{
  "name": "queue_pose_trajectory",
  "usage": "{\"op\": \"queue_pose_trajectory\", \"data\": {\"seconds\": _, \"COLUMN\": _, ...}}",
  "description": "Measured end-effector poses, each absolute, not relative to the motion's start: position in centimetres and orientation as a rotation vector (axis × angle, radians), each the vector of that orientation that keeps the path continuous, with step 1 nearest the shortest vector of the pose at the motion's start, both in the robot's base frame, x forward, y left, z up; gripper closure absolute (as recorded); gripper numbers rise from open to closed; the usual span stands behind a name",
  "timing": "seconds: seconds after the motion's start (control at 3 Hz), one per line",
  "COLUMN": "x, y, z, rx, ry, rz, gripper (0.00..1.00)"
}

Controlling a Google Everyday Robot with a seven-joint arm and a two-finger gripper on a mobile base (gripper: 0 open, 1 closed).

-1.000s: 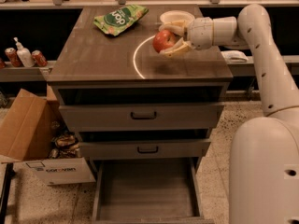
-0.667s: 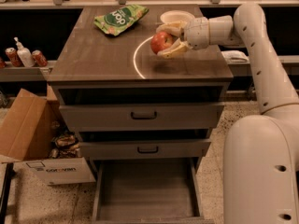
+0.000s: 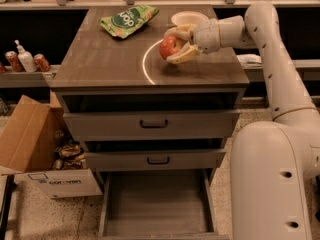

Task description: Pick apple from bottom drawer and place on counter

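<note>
The red apple (image 3: 169, 47) is held between the pale fingers of my gripper (image 3: 176, 46), just above the grey-brown counter (image 3: 105, 59), over the white circular arc (image 3: 145, 64). The gripper is opening around the apple and reaches in from the right on the white arm. The bottom drawer (image 3: 156, 204) stands pulled out at the bottom of the view, and its flat grey floor is bare.
A green snack bag (image 3: 128, 19) lies at the counter's back left. A white bowl (image 3: 189, 19) sits behind the gripper. Two shallower drawers with black handles (image 3: 153, 124) are slightly open. A cardboard box (image 3: 37, 149) stands on the floor at left. Cans and a bottle (image 3: 24, 59) stand on a left shelf.
The gripper with the apple has shifted slightly left and a little down toward the counter. Nothing else has moved.
</note>
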State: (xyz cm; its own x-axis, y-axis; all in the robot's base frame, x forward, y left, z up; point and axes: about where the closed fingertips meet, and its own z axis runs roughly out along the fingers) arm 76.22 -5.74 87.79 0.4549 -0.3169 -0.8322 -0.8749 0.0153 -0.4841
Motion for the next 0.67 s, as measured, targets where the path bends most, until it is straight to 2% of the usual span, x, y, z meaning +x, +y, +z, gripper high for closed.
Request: {"op": "queue_pose_trajectory", "data": {"seconds": 0.67, "x": 76.84, "y": -5.74, "z": 87.21, "rx": -1.557, "ry": 1.113, "rz": 0.598, "gripper": 0.34}}
